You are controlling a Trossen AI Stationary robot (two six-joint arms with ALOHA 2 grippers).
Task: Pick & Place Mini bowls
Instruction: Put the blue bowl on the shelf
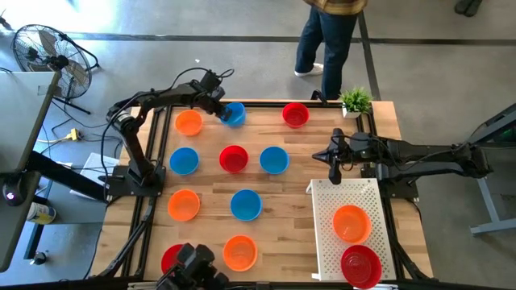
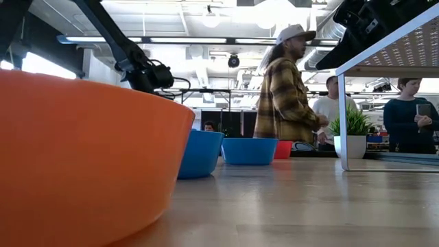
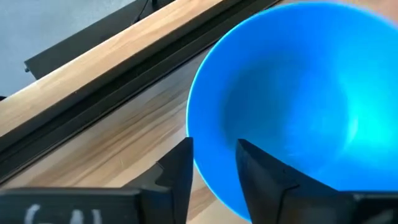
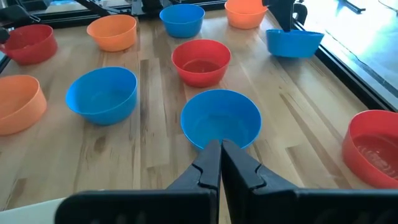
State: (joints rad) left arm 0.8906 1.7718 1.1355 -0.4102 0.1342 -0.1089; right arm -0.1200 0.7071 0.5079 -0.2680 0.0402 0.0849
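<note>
Several glossy red, orange and blue mini bowls stand upright on the wooden table (image 1: 210, 181). My left gripper (image 1: 222, 107) is at the far edge, closing on one blue bowl (image 1: 235, 114), which also shows in the right wrist view as the blue bowl (image 4: 295, 42) under the left gripper (image 4: 283, 18). My right gripper (image 4: 221, 149) is shut and empty. It hovers near the far edge of the white tray (image 1: 322, 234), facing another blue bowl (image 4: 221, 121). An orange bowl (image 1: 351, 223) and a red bowl (image 1: 360, 266) sit in the tray. My left gripper straddles the blue bowl's rim (image 3: 208, 171), with one finger (image 3: 180, 165) outside the wall and the other finger (image 3: 264, 171) inside the hollow. The fingers come from above, slanting down. The bowl rests below them on the table.
On the table stand an orange bowl (image 1: 189, 122), a red bowl (image 1: 296, 114), and a row of blue (image 1: 184, 160), red (image 1: 234, 159) and blue (image 1: 274, 159). A potted plant (image 1: 355, 101) sits at the far right corner. A person (image 1: 326, 40) stands beyond the far edge.
</note>
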